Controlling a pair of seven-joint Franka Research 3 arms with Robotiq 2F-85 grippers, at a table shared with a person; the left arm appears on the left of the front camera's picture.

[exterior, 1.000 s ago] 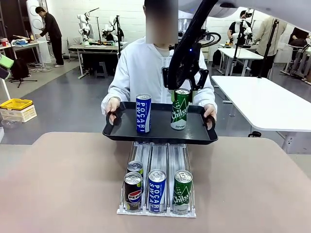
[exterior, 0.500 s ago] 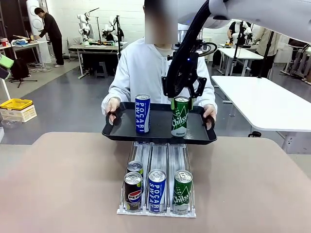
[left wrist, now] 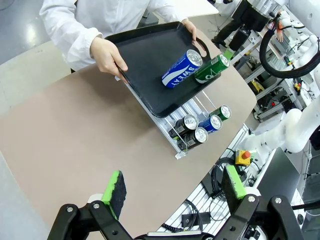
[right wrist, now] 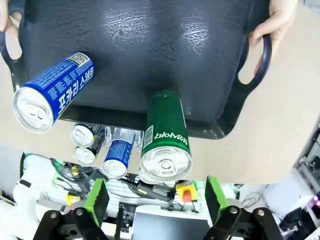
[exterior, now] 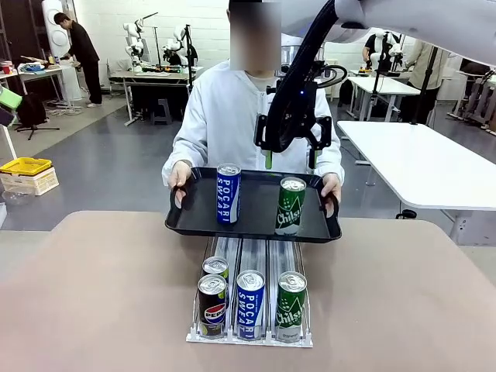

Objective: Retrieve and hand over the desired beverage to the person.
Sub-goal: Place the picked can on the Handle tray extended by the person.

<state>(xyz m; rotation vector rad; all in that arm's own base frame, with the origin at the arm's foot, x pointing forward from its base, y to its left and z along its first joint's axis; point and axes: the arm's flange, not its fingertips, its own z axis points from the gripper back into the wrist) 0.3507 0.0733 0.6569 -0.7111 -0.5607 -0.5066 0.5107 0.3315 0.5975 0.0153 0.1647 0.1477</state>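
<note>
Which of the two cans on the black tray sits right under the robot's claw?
The green Chilsung can, on the tray's right side. The right tool hangs open just above it, while the blue Pocari Sweat can stands apart to the left.

I see a black plastic tray (right wrist: 150, 30) with a pebbled, faintly shiny floor. On it, the green can (exterior: 291, 205) and blue can (exterior: 228, 193) are glossy printed metal with bare silver tops. The tabletop (exterior: 93, 294) looks matt beige and smooth. The person's (exterior: 225, 116) jacket is white cloth.
</note>
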